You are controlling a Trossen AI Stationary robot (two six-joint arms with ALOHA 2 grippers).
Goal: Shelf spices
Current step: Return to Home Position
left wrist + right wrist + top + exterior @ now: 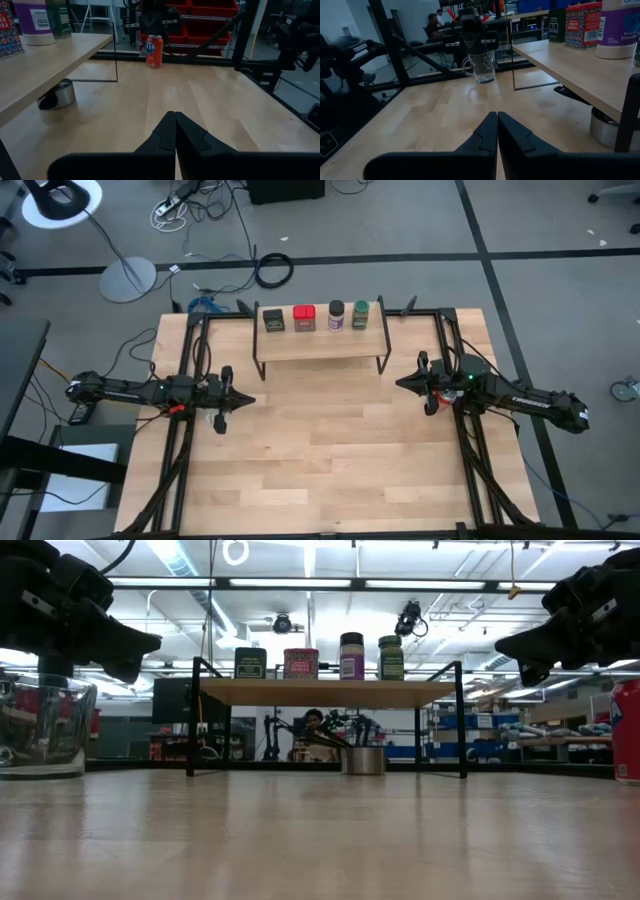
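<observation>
Several spices stand in a row on the shelf (pixel 320 343), a low rack with a wooden plank top and black legs at the table's far middle: a dark tin (pixel 274 319), a red tin (pixel 304 317), a purple-labelled jar (pixel 336 315) and a green jar (pixel 360 314). In the low view they show as the dark tin (pixel 250 662), the red tin (pixel 301 663), the purple jar (pixel 352 656) and the green jar (pixel 390 657). My left gripper (pixel 250 400) hovers shut at the table's left side. My right gripper (pixel 399 384) hovers shut at the right side. Both point level at the table's middle and hold nothing.
A red drink can (pixel 154 51) stands near the right arm's base, a clear glass cup (pixel 482 66) near the left arm's. A small metal cup (pixel 363 760) sits on the table under the shelf. Bare wood lies between the grippers.
</observation>
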